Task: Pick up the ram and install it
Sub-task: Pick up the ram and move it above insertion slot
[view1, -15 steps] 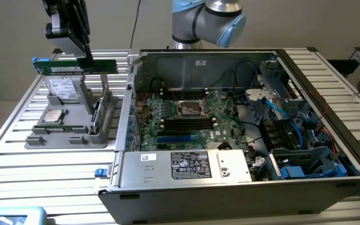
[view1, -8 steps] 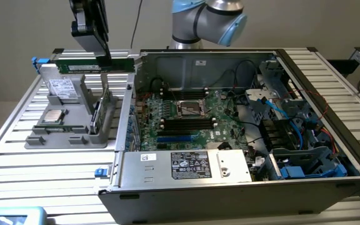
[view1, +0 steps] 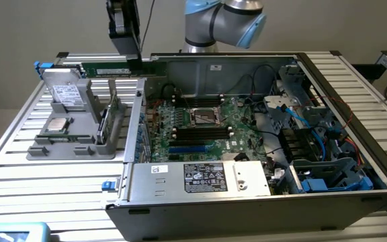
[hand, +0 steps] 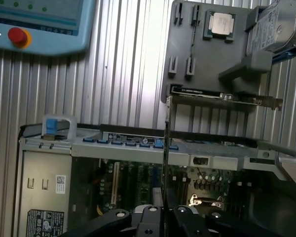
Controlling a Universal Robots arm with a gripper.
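Observation:
The ram (view1: 109,69) is a long thin green stick hanging level in the air, above the far end of the grey parts holder and beside the case's back corner on the exterior view's left. My gripper (view1: 135,58) comes down from above and is shut on the ram near its middle. In the wrist view the ram (hand: 166,148) shows edge-on as a thin dark line running out from between the fingers of the gripper (hand: 165,211). The open computer case holds the green motherboard (view1: 203,126), whose black memory slots (view1: 200,132) lie below and to the exterior view's right of the ram.
The grey parts holder (view1: 66,146) carries a silver processor (view1: 58,124), a hard drive (view1: 66,93) and an upright card (view1: 113,118). The case's power supply (view1: 203,179), cables and drive cage (view1: 328,176) crowd its front and right. A teach pendant (hand: 39,24) lies on the slatted table.

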